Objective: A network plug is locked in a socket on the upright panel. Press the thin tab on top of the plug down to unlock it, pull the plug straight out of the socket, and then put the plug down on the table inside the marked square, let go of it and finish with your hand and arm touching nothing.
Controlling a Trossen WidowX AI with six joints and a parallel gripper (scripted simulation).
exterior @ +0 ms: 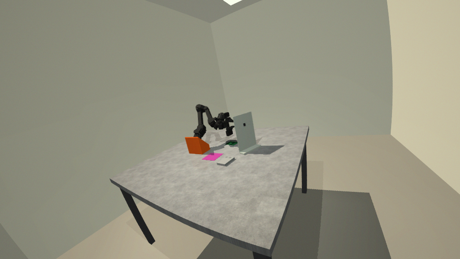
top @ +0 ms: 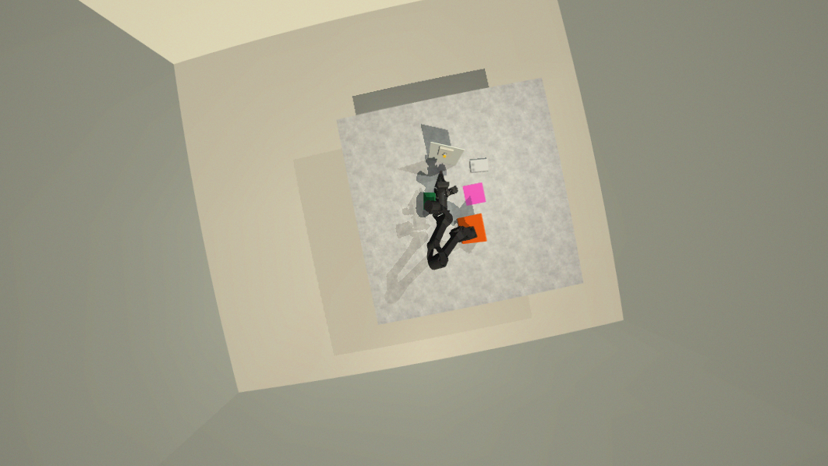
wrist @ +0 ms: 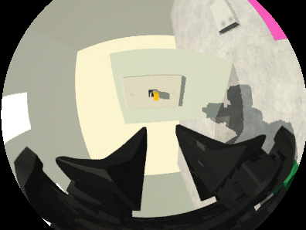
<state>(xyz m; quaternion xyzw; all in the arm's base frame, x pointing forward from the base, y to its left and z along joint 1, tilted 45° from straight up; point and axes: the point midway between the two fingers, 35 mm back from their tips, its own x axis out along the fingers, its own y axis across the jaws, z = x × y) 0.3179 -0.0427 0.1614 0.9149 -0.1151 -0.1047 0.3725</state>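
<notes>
The upright panel [top: 457, 157] [exterior: 242, 140] [wrist: 201, 63] is pale green-grey with a cream socket plate [wrist: 139, 99] on its front. The plug sits at the dark socket hole in that plate; its yellow part [top: 444, 155] [wrist: 156, 96] shows, while its body is hard to make out. My gripper [top: 441, 175] [exterior: 232, 124] [wrist: 161, 129] is partly open and empty, in front of the panel and away from the plug. Flat on the table lie a pink square [top: 475, 192] [exterior: 212, 157] [wrist: 273, 21] and a green patch [top: 429, 195] [exterior: 231, 143] [wrist: 291, 175], the latter partly under the arm.
An orange wedge-shaped block [top: 480, 228] [exterior: 192, 145] stands beside the arm's base. A small whitish box [top: 479, 165] [exterior: 225, 161] [wrist: 222, 14] lies beyond the pink square, to the side of the panel. The grey table [top: 521, 173] [exterior: 209, 189] carries all of these.
</notes>
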